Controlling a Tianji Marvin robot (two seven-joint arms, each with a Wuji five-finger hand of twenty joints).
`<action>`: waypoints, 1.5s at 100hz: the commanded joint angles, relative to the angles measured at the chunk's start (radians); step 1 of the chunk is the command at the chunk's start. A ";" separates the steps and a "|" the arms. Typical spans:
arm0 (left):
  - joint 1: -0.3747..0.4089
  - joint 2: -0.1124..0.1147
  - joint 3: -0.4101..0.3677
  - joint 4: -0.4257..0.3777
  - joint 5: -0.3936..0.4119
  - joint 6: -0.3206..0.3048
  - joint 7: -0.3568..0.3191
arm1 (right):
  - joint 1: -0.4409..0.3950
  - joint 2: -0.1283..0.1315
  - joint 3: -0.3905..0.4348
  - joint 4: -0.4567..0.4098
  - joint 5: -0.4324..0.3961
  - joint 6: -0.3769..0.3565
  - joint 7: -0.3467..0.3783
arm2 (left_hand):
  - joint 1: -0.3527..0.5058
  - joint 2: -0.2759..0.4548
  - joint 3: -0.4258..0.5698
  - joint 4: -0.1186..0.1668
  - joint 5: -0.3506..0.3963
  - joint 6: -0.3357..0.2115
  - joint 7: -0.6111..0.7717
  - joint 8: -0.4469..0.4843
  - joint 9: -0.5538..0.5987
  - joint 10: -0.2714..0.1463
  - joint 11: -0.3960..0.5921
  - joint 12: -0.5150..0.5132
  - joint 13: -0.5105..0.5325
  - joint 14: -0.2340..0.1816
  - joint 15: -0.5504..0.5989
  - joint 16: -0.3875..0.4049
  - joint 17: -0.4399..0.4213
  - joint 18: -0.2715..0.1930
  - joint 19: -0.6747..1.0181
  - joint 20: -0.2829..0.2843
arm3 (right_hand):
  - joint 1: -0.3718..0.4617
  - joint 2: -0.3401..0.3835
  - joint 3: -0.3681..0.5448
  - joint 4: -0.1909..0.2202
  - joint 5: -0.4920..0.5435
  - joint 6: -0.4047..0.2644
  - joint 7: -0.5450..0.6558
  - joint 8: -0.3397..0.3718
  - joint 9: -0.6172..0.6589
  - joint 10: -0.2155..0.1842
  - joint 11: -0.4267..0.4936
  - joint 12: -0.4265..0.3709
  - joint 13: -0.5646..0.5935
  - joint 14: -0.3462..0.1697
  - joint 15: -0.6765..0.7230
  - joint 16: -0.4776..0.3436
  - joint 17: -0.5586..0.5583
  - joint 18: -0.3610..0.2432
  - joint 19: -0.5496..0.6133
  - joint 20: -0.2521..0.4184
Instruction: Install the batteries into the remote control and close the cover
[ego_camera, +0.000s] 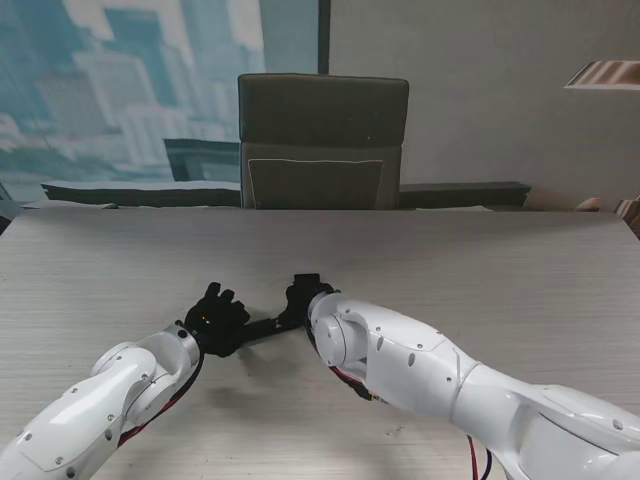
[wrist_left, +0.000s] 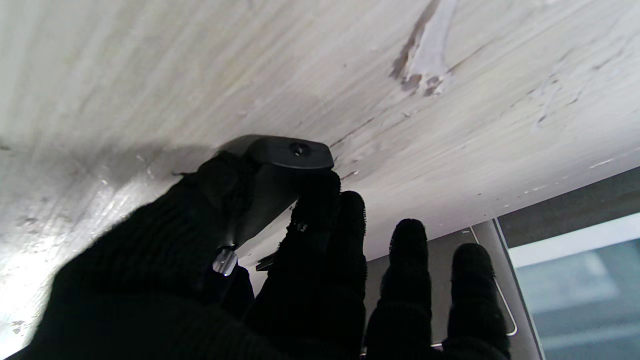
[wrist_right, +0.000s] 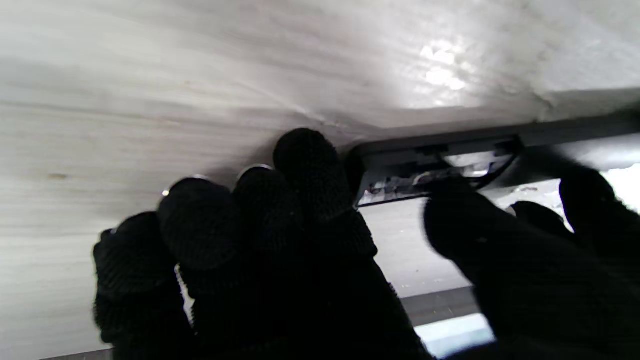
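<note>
The black remote control (ego_camera: 264, 326) lies low over the table between my two black-gloved hands. My left hand (ego_camera: 214, 318) holds one end of it; in the left wrist view the thumb and fingers (wrist_left: 320, 215) pinch that end of the remote control (wrist_left: 292, 151). My right hand (ego_camera: 303, 296) is at the other end. In the right wrist view the battery bay (wrist_right: 440, 172) is uncovered, with something shiny inside. My curled fingers (wrist_right: 307, 170) press its end and the thumb (wrist_right: 495, 250) reaches over the bay. No loose battery or cover can be made out.
An office chair (ego_camera: 322, 140) stands behind the table's far edge (ego_camera: 320, 211). The wooden table top (ego_camera: 480, 280) stretches wide on both sides. A worn scratch patch (wrist_left: 420, 75) marks the surface near my left hand.
</note>
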 joint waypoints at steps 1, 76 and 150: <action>0.024 -0.001 0.018 0.038 0.000 -0.003 -0.033 | -0.027 -0.021 0.007 0.011 0.017 -0.031 -0.012 | 0.118 -0.013 -0.032 0.023 0.049 -0.288 0.108 0.043 -0.005 -0.011 0.015 0.010 0.006 0.010 0.012 -0.011 -0.010 0.008 0.015 -0.014 | 0.090 -0.049 0.123 -0.015 -0.024 -0.150 0.077 -0.073 0.057 0.013 0.026 -0.005 0.067 -0.006 0.029 -0.018 -0.003 -0.010 0.000 -0.017; 0.020 -0.001 0.023 0.039 -0.001 -0.003 -0.039 | -0.097 0.013 0.060 -0.003 -0.003 -0.073 -0.075 | 0.118 -0.013 -0.033 0.023 0.050 -0.286 0.109 0.043 -0.005 -0.011 0.015 0.010 0.004 0.010 0.012 -0.011 -0.010 0.009 0.015 -0.013 | 0.025 -0.064 0.102 -0.053 -0.080 -0.145 0.036 -0.023 -0.008 -0.006 0.022 -0.015 0.012 -0.027 -0.002 -0.006 -0.039 -0.035 -0.029 -0.054; 0.017 0.000 0.027 0.038 -0.001 -0.002 -0.045 | -0.129 0.017 0.088 0.005 0.021 -0.125 -0.099 | 0.119 -0.014 -0.032 0.022 0.051 -0.291 0.111 0.043 -0.005 -0.012 0.015 0.010 0.005 0.008 0.013 -0.011 -0.009 0.008 0.015 -0.013 | -0.131 0.046 0.038 -0.046 -0.102 -0.127 0.010 -0.010 -0.035 0.017 0.009 -0.024 -0.014 -0.012 -0.016 0.001 -0.066 -0.033 -0.035 -0.059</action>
